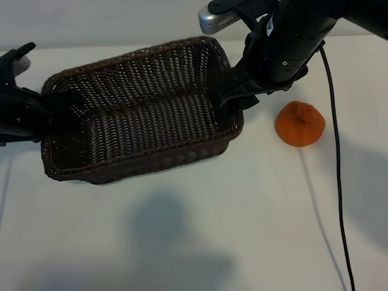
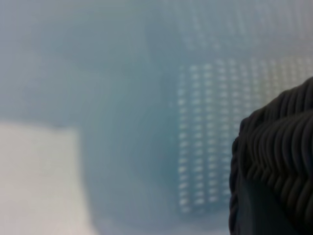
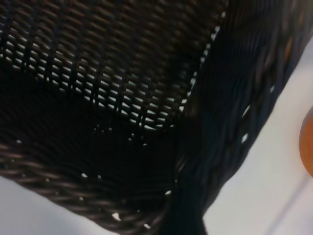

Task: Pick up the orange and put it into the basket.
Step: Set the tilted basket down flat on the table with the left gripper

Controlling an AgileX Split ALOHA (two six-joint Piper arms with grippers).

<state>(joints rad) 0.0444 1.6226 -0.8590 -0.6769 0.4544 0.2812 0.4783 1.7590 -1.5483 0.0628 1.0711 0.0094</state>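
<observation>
The dark brown wicker basket (image 1: 139, 165) is held just above the white table. The orange (image 1: 299, 124) sits on the table just off the basket's right end, touched by nothing. My left gripper (image 1: 60, 104) is at the basket's left end, shut on its rim; the braided rim (image 2: 279, 142) fills one corner of the left wrist view. My right gripper (image 1: 233, 97) is at the basket's right end, open, with its fingers above the rim. The right wrist view shows the basket's weave (image 3: 98, 58) up close and a sliver of the orange (image 3: 308, 147) at the edge.
A black cable (image 1: 336, 170) hangs from the right arm and runs down across the table just right of the orange. Bare white tabletop (image 1: 194, 242) lies in front of the basket.
</observation>
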